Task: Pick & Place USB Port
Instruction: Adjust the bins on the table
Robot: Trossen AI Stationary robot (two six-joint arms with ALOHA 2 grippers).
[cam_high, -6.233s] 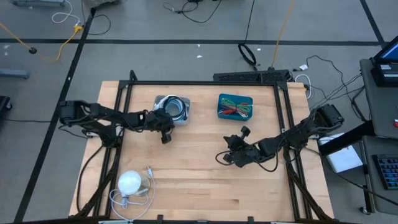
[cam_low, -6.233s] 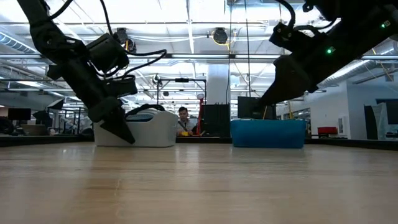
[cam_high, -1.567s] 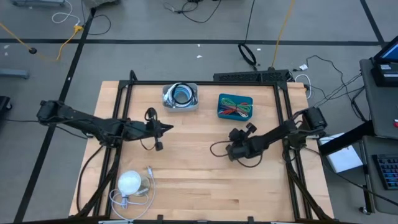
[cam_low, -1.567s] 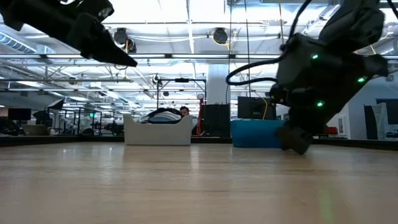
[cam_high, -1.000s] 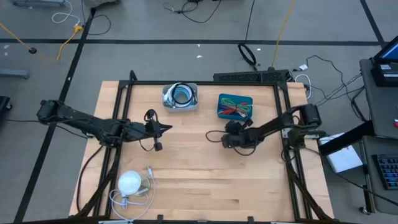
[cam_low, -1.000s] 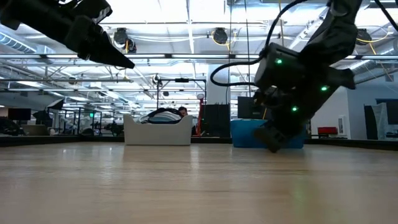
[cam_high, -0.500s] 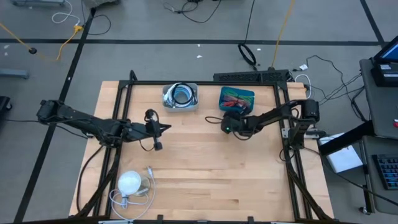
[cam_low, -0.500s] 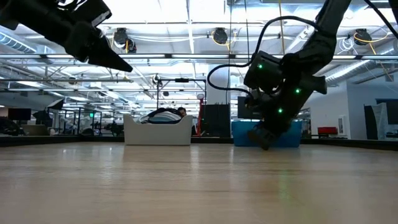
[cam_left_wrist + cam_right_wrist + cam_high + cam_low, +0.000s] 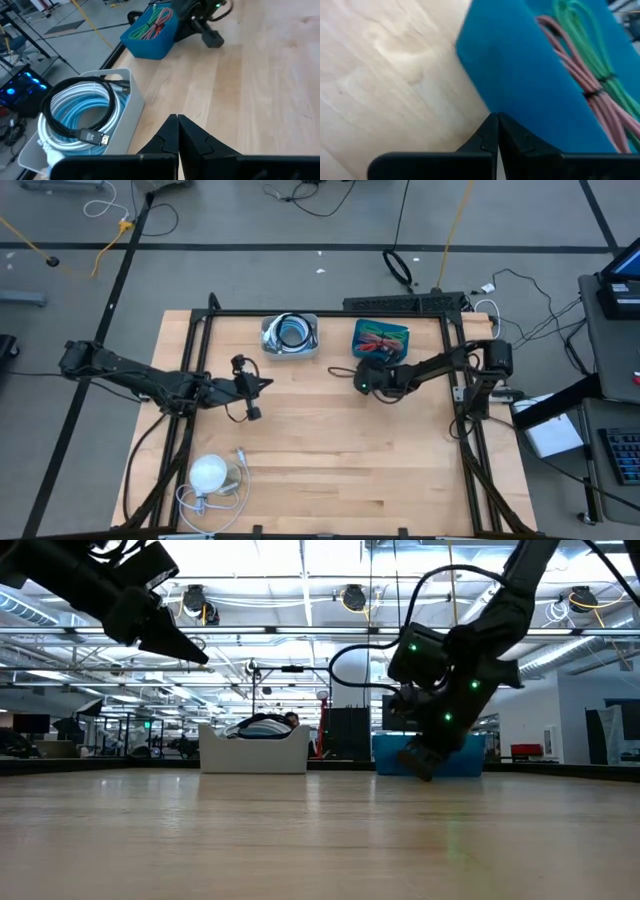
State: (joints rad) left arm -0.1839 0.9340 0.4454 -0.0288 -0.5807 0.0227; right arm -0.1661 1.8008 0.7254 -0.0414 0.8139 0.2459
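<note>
A blue bin point(image 9: 380, 340) of red and green cables stands at the far edge of the table, and a grey bin point(image 9: 290, 336) of coiled cables is to its left. A white round device with a white cable point(image 9: 210, 473) lies near the table's near left corner. My right gripper point(image 9: 363, 369) is shut, with its tip low at the blue bin's near wall point(image 9: 520, 90). My left gripper point(image 9: 267, 384) is shut and empty. It hangs well above the table point(image 9: 198, 653), on the near side of the grey bin point(image 9: 127, 105). My right gripper presses its shut fingertips point(image 9: 496, 120) against the blue bin's near wall point(image 9: 510, 107), low down and near the middle of its length. It comes slanting down from the near right side. The bin stands flat on the table.
Black frame rails point(image 9: 200, 350) run along the table's left, right and far sides. Bare wood point(image 9: 330, 450) fills the middle and near part of the table. Beyond the far edge is a workshop hall, with a person point(image 9: 293, 722) far off behind the grey bin.
My right gripper has moved toward the far edge and a little to the right, still shut, and has come up against the blue bin. The bin has slid a short way toward the far edge. In the last half second it has barely moved.
</note>
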